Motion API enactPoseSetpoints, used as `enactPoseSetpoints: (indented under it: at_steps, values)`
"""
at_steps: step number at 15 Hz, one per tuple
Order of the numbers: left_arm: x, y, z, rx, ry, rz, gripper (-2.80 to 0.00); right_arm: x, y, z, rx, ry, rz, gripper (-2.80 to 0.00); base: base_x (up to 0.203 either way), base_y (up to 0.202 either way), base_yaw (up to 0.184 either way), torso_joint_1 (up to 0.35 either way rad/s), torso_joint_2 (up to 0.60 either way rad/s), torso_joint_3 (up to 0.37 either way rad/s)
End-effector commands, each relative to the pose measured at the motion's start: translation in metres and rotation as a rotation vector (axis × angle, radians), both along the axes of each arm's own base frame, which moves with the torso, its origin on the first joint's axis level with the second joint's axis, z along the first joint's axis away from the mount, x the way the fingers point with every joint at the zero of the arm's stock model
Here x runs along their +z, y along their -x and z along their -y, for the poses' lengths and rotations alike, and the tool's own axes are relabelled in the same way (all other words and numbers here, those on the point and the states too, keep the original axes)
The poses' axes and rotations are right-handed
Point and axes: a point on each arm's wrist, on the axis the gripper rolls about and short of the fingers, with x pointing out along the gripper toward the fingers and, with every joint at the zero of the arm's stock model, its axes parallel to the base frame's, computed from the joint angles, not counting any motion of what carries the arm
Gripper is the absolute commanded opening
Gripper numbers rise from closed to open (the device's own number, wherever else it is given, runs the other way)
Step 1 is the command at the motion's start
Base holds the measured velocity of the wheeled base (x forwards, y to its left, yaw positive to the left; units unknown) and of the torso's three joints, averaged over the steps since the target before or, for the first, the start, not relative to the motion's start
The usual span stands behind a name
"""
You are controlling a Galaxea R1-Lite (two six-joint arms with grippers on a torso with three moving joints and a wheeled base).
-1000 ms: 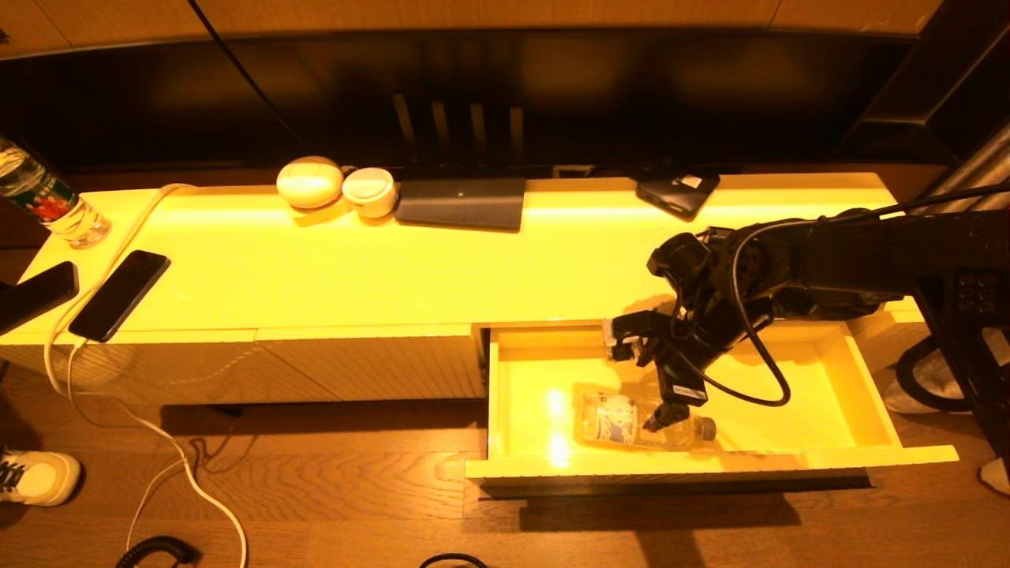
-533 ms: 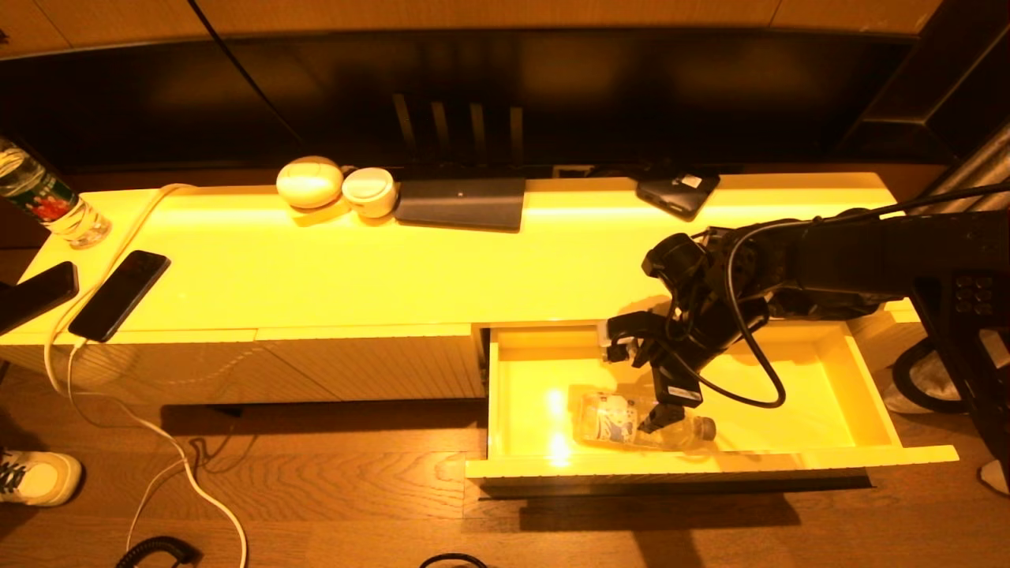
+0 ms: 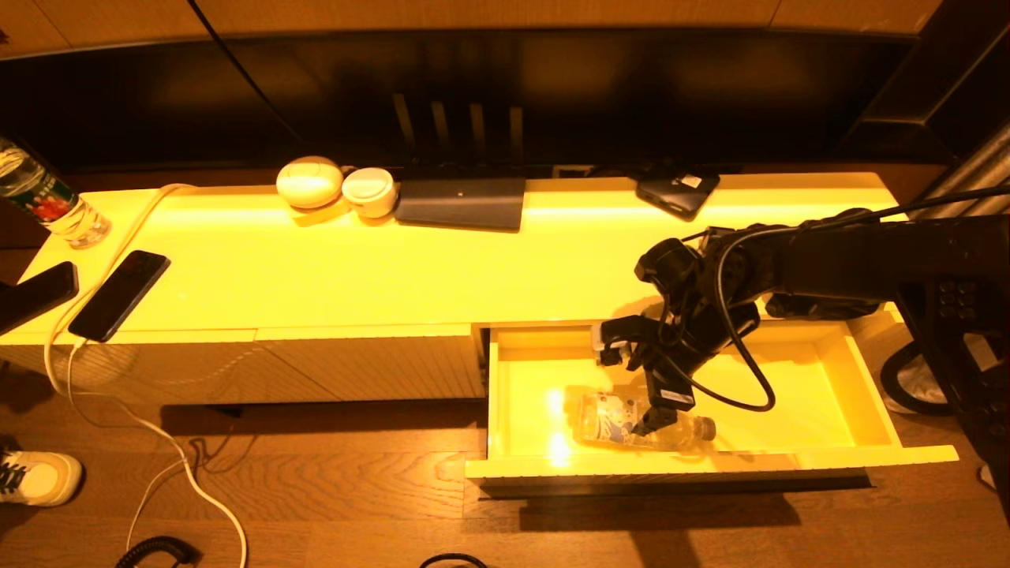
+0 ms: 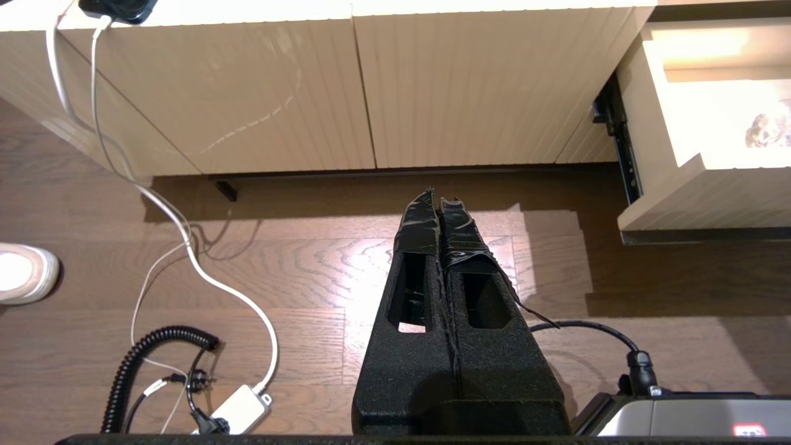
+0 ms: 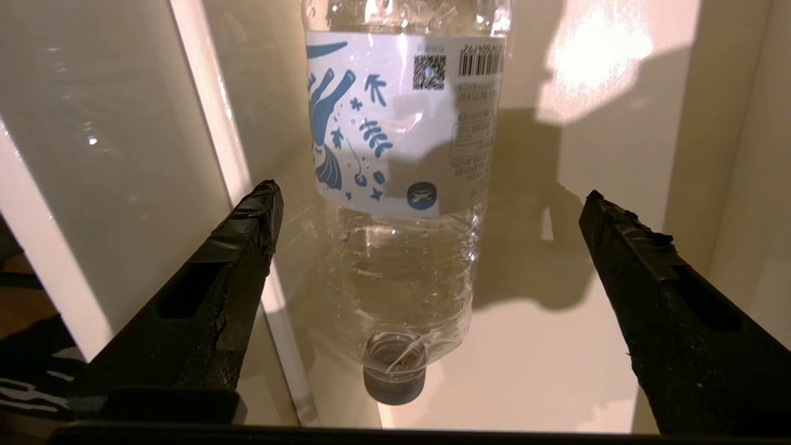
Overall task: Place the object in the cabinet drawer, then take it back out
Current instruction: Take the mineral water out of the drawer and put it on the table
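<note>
A clear plastic bottle (image 3: 611,418) with a blue-and-white label lies on its side in the open cabinet drawer (image 3: 710,465), near the front wall, cap pointing right. My right gripper (image 3: 631,386) hangs open just above it, one finger on each side of the bottle (image 5: 401,185) and not touching it. The right wrist view shows the cap end nearest the camera on the drawer's glossy floor (image 5: 556,346). My left gripper (image 4: 440,201) is parked shut and empty over the wooden floor, left of the drawer (image 4: 698,198).
On the cabinet top lie two dark phones (image 3: 118,293), a standing water bottle (image 3: 47,201), round white items (image 3: 309,181), a dark flat box (image 3: 461,203) and a dark device (image 3: 678,192). A white cable (image 3: 158,442) trails over the floor.
My right arm has shifted a little to the left over the bottle, its gripper still open. The bottle has not moved.
</note>
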Motion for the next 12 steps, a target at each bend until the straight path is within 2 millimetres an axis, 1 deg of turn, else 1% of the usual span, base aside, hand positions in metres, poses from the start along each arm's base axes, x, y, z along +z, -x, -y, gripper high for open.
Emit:
enactPoseSetpoints:
  at_steps: [1,12]
  values:
    - [-0.0004,-0.0001,0.0000,0.000,0.000,-0.001,-2.80,-0.0054,-0.0022,-0.0017,0.008,0.003,-0.004,0.00,0.000,0.000,0.000,0.000,0.00,0.000]
    - [-0.0004,-0.0001,0.0000,0.000,0.000,-0.001,-2.80,-0.0130,-0.0069,-0.0036,0.007,0.003,-0.001,0.00,0.000,0.000,0.000,0.000,0.00,0.000]
